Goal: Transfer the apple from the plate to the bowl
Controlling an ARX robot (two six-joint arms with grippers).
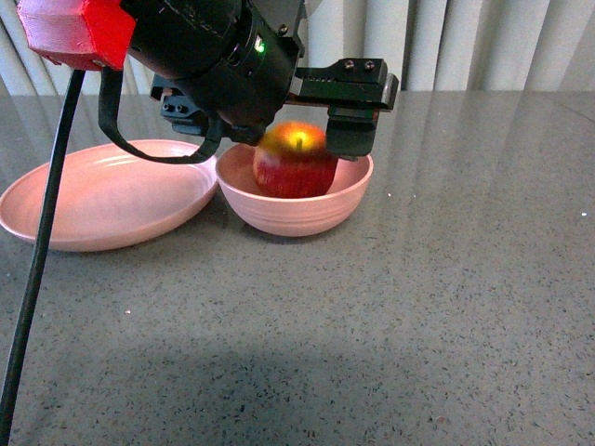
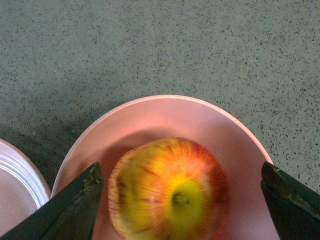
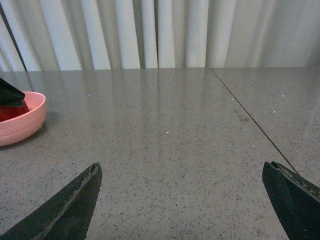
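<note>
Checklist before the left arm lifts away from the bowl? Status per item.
1. Apple in bowl: ok, it sits inside, stem dip up.
2. Left pincer open: ok, fingers spread wide around the apple.
3. Fingers free of the apple: cannot tell, one is very close to the skin.
4. Plate empty: ok, its visible part holds nothing.
5. Right pincer out of the way: ok, open over the table, off to the bowl's side.
</note>
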